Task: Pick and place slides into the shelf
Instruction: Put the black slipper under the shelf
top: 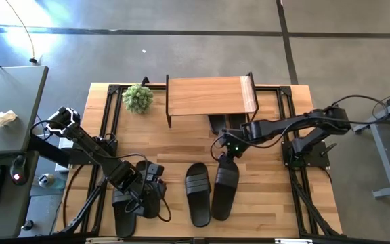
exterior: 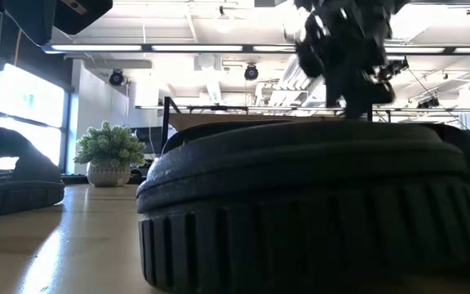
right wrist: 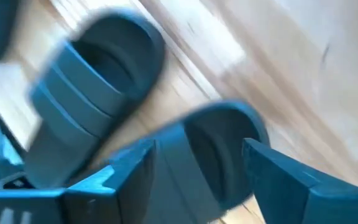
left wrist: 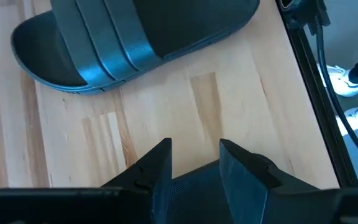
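Several black slides show in the high view. Two lie side by side mid-table (top: 198,193) (top: 225,186), two are at the near left (top: 123,211) (top: 152,202), and dark ones (top: 219,124) rest under the wooden shelf (top: 208,95) at the far edge. My right gripper (top: 227,154) (right wrist: 197,165) is open, with its fingers above the far end of the right middle slide (right wrist: 219,149), clear of it. My left gripper (top: 147,192) (left wrist: 194,165) is shut on a near-left slide. My left gripper pinches an edge of the near-left slide (left wrist: 194,183) between its two fingers (left wrist: 157,165). It comes slanting down from the table's left. The gripper itself hides which end of the slide this is, but the slide is off the table.
A small potted plant (top: 138,98) stands left of the shelf. Another slide (left wrist: 135,37) lies just beyond my left gripper, near the table's black frame (left wrist: 306,56). A person's shoes (left wrist: 337,78) show on the floor past that edge. Bare wood lies between the middle slides and the shelf.
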You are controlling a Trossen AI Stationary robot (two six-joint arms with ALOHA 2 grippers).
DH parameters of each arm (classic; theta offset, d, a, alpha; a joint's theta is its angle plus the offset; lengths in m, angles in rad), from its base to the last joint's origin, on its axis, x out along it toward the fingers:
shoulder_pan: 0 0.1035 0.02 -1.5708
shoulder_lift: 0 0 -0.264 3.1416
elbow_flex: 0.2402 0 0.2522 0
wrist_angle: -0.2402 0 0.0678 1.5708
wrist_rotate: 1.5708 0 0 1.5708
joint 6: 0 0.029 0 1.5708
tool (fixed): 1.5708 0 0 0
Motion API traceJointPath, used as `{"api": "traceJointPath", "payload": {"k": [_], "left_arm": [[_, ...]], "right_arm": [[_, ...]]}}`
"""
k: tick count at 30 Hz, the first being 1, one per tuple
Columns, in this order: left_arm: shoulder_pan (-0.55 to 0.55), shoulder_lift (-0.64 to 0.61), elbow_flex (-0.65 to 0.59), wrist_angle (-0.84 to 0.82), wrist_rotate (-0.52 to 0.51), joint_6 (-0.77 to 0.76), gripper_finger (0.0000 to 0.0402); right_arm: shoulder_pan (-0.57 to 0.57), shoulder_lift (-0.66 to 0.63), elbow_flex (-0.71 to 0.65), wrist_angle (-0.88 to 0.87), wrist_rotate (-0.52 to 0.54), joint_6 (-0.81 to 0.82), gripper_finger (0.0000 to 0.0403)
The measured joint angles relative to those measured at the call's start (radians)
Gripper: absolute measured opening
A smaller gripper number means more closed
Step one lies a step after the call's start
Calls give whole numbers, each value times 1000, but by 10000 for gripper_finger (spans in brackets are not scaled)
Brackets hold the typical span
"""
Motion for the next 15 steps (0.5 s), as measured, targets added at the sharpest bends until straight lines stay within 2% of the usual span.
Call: {"api": "traceJointPath", "payload": {"k": [2,5,8,12,14,15], "left_arm": [[0,0,0,-2,-29,-2,117],[0,0,0,-4,-78,-6,117],[0,0,0,-5,-107,-23,117],[0,0,0,-7,-123,-60,117],[8,0,0,-13,-131,-73,117],[8,0,0,-15,-134,-78,117]], "right_arm": [[9,-12,65,-38,54,-20,207],[38,-21,184,-136,197,-88,171],[90,-21,311,-267,427,-160,128],[171,-21,411,-373,740,-165,62],[203,-22,428,-390,801,-164,30],[214,-22,428,-392,791,-163,16]]}}
